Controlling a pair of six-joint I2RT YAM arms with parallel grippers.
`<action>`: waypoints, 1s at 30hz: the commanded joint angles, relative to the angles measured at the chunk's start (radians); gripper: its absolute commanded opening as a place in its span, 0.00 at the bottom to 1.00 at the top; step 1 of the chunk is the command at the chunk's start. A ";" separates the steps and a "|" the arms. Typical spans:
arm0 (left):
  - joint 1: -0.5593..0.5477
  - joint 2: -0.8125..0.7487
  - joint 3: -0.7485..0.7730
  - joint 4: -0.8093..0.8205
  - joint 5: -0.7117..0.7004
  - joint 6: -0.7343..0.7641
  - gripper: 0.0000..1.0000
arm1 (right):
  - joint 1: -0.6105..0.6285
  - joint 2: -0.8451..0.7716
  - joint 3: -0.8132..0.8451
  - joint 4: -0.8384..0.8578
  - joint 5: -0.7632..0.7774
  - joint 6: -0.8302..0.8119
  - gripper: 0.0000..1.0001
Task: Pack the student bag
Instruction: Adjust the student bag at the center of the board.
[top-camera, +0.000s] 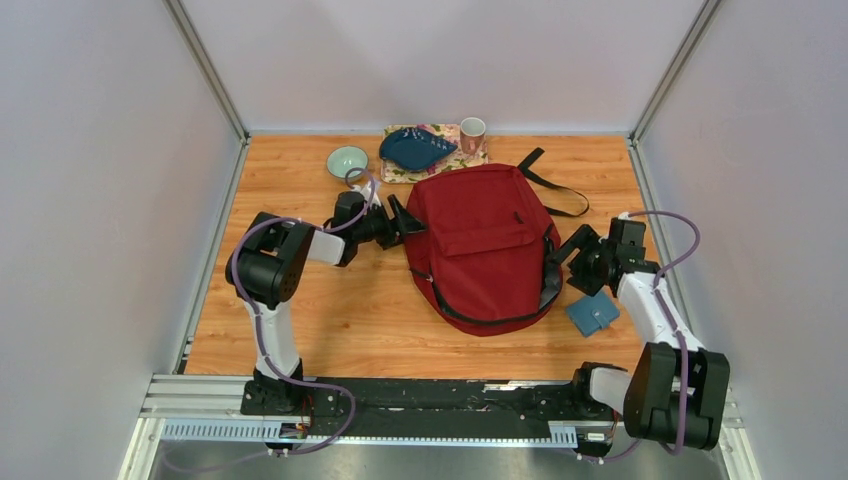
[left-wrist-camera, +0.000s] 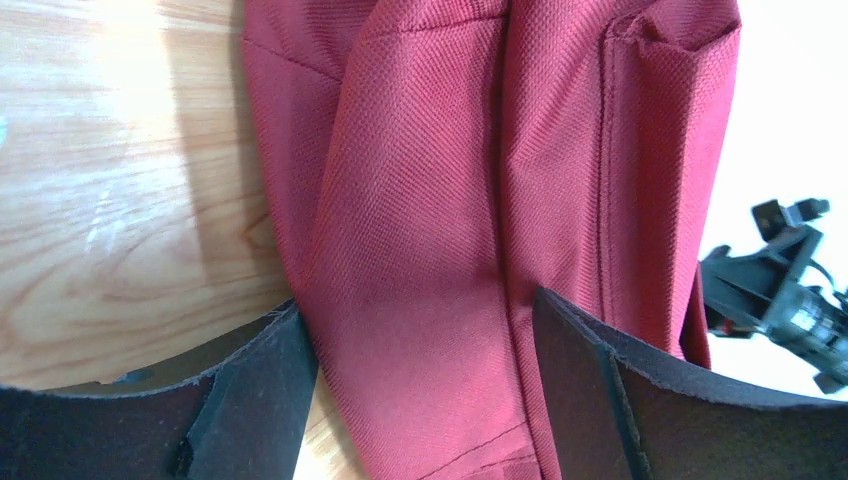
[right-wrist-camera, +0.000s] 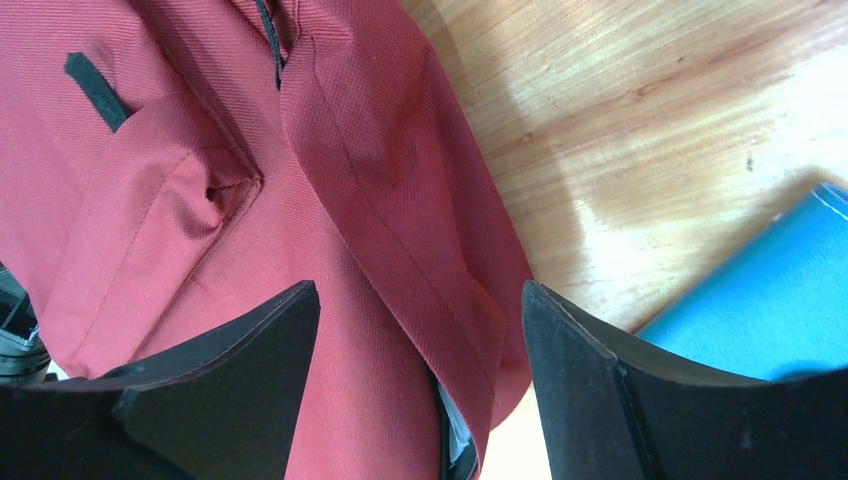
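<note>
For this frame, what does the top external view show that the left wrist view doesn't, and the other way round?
Only the top external view: the whole student bag, the blue wallet, teal bowl, cup and blue dish. Only the left wrist view: the bag's weave and seams close up, lying between the open fingers of the left gripper. Both: the bag, the wooden table, the left gripper, and the right gripper at the bag's right side.

Pale green bowl (top-camera: 347, 161) noted toward the far left of the wooden tabletop (top-camera: 340, 310). Just beside it, a floral tray (top-camera: 470, 158) is seen bearing a dark blue leaf-shaped dish (top-camera: 415, 149) and a pink cup (top-camera: 472, 133). Small blue wallet (top-camera: 592, 314) is recorded lying flat near the right edge
</note>
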 joint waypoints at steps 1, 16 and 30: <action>-0.003 0.067 0.016 0.178 0.098 -0.107 0.83 | -0.009 0.074 0.060 0.073 -0.050 0.000 0.77; 0.008 -0.085 -0.247 0.274 0.038 -0.127 0.00 | 0.061 0.358 0.175 0.144 -0.265 -0.005 0.61; 0.011 -0.767 -0.745 -0.013 -0.304 -0.053 0.07 | 0.333 0.514 0.422 0.147 -0.183 0.032 0.60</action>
